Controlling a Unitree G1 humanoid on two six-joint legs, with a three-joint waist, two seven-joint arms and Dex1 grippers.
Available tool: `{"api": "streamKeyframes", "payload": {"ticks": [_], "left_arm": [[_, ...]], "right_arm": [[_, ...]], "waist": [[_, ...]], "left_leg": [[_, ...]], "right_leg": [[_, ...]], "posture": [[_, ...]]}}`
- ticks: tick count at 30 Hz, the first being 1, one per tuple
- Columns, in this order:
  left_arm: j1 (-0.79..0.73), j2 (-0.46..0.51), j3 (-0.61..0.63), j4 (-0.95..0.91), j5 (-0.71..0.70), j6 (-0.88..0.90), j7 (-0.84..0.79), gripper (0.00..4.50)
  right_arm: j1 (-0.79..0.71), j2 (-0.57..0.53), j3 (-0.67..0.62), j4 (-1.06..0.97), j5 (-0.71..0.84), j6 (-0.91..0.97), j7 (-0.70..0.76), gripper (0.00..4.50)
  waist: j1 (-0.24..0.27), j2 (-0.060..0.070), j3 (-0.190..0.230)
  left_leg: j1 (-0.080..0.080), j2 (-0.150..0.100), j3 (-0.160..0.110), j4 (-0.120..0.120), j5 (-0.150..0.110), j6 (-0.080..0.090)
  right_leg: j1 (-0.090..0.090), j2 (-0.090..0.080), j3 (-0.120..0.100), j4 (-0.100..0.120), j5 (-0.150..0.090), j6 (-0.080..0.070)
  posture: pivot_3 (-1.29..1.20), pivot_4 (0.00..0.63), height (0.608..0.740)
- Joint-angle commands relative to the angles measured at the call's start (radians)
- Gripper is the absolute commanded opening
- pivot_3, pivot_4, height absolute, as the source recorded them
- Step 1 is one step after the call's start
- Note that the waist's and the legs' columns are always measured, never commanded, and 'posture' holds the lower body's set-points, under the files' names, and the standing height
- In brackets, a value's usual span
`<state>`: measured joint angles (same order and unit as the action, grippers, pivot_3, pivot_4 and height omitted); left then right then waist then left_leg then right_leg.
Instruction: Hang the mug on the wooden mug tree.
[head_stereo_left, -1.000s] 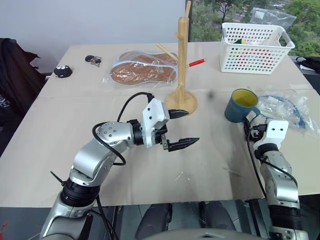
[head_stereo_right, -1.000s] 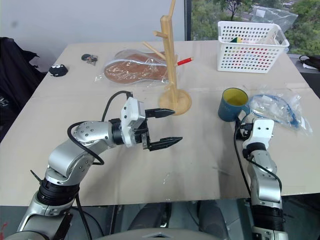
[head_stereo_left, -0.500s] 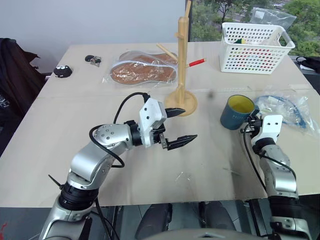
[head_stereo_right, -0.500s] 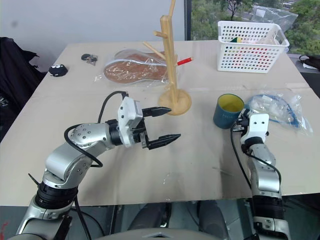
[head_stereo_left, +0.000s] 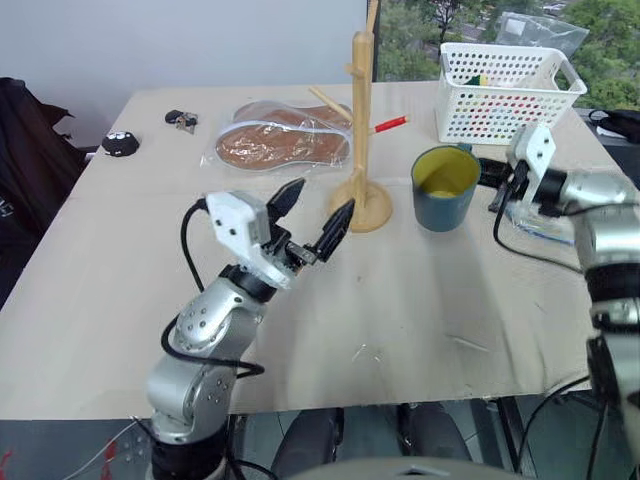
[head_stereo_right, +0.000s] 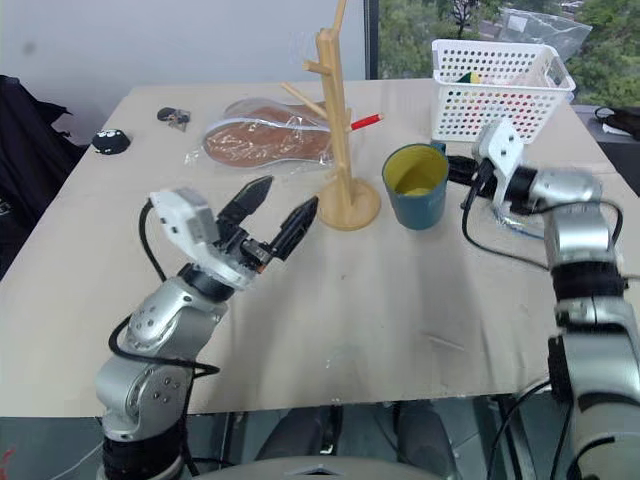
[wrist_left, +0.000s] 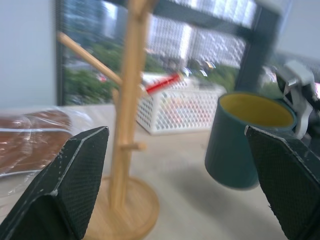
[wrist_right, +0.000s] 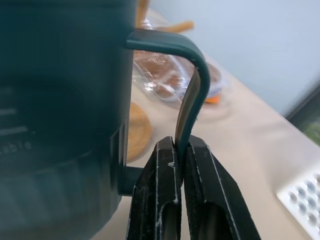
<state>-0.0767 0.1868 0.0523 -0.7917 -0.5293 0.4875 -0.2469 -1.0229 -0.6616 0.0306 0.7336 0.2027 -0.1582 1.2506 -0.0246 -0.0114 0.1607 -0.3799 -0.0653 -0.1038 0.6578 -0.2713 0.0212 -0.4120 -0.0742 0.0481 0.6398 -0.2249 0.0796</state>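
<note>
Lifted off the table since a second ago, the mug hangs by its handle between the right fingers, just right of the wooden mug tree. Left fingers gape wide before the tree's base; hanging on a peg remains.

Silver jointed arms, white wrist housings, black looping cables, black textured end effector fingers.

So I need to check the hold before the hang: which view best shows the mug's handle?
The right wrist view: the mug's handle shows close up, pinched between the right hand's fingers. In the head views the mug shows, its handle a small stub at the hand. The left wrist view shows the mug body beside the wooden mug tree.
</note>
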Motion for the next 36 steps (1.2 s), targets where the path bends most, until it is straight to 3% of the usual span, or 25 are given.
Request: {"api": "streamKeyframes", "payload": {"ticks": [1,10,23,35,36], "left_arm": [[0.011,-0.003,-0.019,-0.073,0.023,-0.05,0.02,4.5],[0.015,0.02,-0.064,-0.078,0.029,-0.115,-0.017,4.5],[0.058,0.045,-0.088,-0.091,-0.005,-0.155,-0.069,4.5],[-0.026,0.042,-0.09,-0.053,0.003,-0.131,-0.037,4.5],[-0.026,0.042,-0.088,-0.053,0.002,-0.131,-0.036,4.5]], "right_arm": [[-0.205,-0.012,0.024,0.217,-0.057,-0.139,0.142,0.04],[-0.451,0.079,0.058,0.485,-0.168,-0.26,0.23,0.04],[-0.518,0.132,0.052,0.569,-0.268,-0.269,0.144,0.04],[-0.536,0.191,0.054,0.599,-0.337,-0.212,0.025,0.04],[-0.537,0.193,0.054,0.6,-0.341,-0.209,0.024,0.28]], "waist": [[0.0,0.0,0.0],[0.008,0.0,0.0],[0.009,0.001,0.0],[0.007,0.001,0.001],[0.008,0.001,0.001]], "left_leg": [[0.0,0.0,0.0,-0.001,0.0,0.0],[-0.002,0.0,0.0,-0.004,0.0,0.0],[-0.002,0.0,0.0,-0.004,0.0,-0.001],[-0.002,0.0,0.0,-0.004,0.0,-0.001],[-0.002,0.0,0.0,-0.005,0.0,-0.001]], "right_leg": [[0.0,0.0,0.0,0.0,0.0,0.0],[-0.002,-0.001,0.0,-0.003,0.0,-0.001],[-0.003,-0.001,0.0,-0.002,0.0,-0.001],[-0.005,0.0,0.0,-0.001,0.0,-0.001],[-0.005,0.0,0.0,-0.001,0.0,-0.001]], "posture": [[0.0,0.15,0.74],[0.0,0.15,0.74],[0.0,0.15,0.74],[0.0,0.15,0.74],[0.0,0.15,0.74]]}}
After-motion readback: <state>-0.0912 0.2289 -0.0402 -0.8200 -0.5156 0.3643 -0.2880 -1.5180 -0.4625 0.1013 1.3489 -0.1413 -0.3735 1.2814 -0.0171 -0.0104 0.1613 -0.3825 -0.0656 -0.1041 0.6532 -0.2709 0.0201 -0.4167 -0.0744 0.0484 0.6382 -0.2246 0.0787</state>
